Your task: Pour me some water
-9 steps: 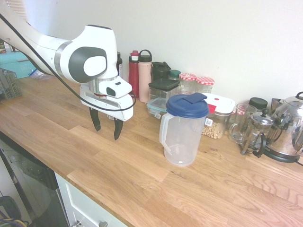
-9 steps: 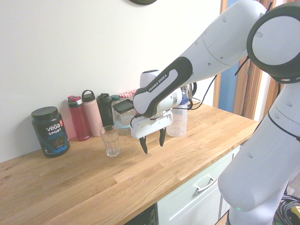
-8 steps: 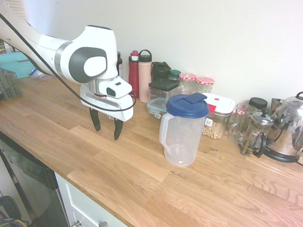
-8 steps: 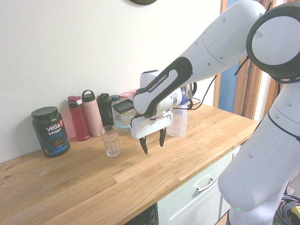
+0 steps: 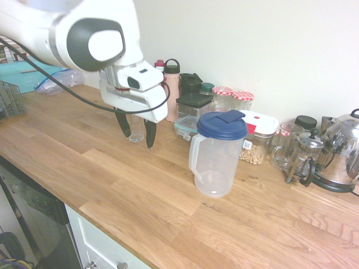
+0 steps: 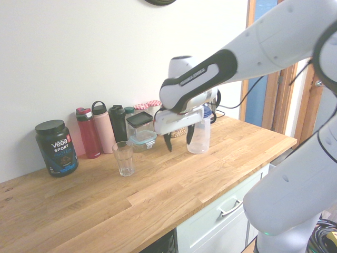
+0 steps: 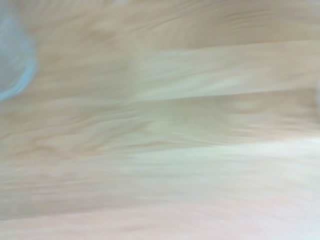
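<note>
A clear plastic pitcher [image 5: 216, 154] with a blue lid and a side handle stands upright on the wooden counter [image 5: 140, 196]. I cannot tell whether it holds water. It also shows partly behind the arm as the pitcher [image 6: 200, 138]. An empty drinking glass [image 6: 124, 158] stands apart from it near the bottles; in the first exterior view the glass [image 5: 135, 128] shows between the fingers, farther back. My gripper [image 5: 136, 130] hangs open and empty above the counter, between glass and pitcher, also seen as the gripper [image 6: 178, 141]. The wrist view is blurred wood.
Along the wall stand a red bottle [image 6: 88, 133], a pink bottle [image 5: 171, 89], a black bottle [image 6: 118, 124], a dark tub [image 6: 56, 147], a black-lidded container [image 5: 193, 109], red-lidded jars [image 5: 233, 98], a French press [image 5: 303, 157] and a kettle [image 5: 342, 154]. The counter's front edge drops off nearby.
The arm has risen and swung toward the wall and the pitcher, away from the counter's front. The gripper stays open and empty. Glass and pitcher have not moved.
</note>
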